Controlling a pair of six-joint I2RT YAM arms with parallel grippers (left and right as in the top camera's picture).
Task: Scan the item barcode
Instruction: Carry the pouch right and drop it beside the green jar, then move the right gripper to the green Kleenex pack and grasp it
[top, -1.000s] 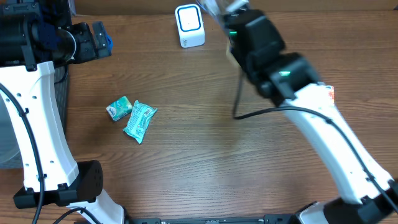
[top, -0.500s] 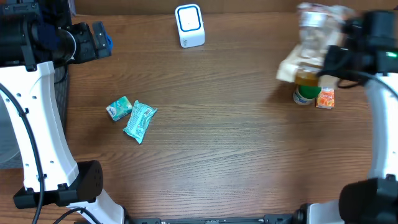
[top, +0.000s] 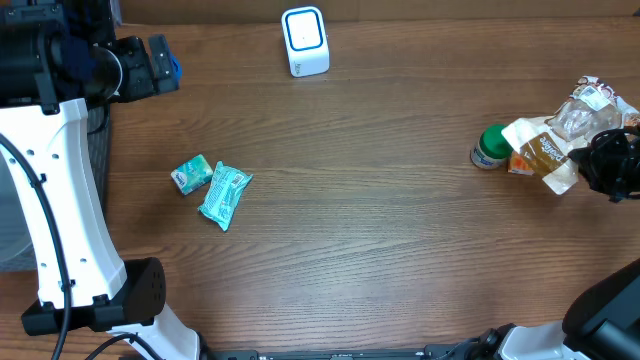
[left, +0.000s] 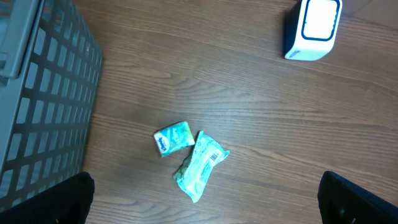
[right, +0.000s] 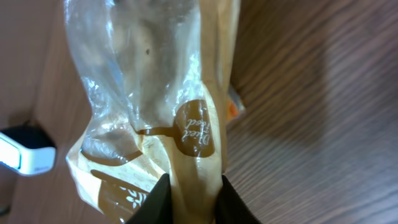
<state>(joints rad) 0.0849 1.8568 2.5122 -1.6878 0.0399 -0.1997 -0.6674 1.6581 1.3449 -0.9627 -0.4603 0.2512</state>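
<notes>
My right gripper (right: 191, 200) is shut on a clear and tan plastic bag (right: 158, 99), its two black fingers (right: 152, 202) pinching the bag's lower fold. In the overhead view the bag (top: 558, 135) hangs at the table's far right, in front of the right gripper (top: 603, 162). The white and blue scanner (top: 304, 40) stands at the back centre, far from the bag, and shows at the left edge of the right wrist view (right: 25, 155). A barcode shows on the bag's upper end in the overhead view. My left gripper (left: 205, 202) is open high above the table, nothing between its fingers.
A green-lidded can (top: 490, 147) and a small orange packet (top: 521, 161) sit right beside the bag. Two teal packets (top: 191, 174) (top: 224, 195) lie left of centre, below the left wrist (left: 173, 138) (left: 200, 165). A grey mesh basket (left: 43, 93) stands at the far left.
The right arm swung the bag from the right of the scanner over to the far right, down beside the can and orange packet. The left arm stayed still.
</notes>
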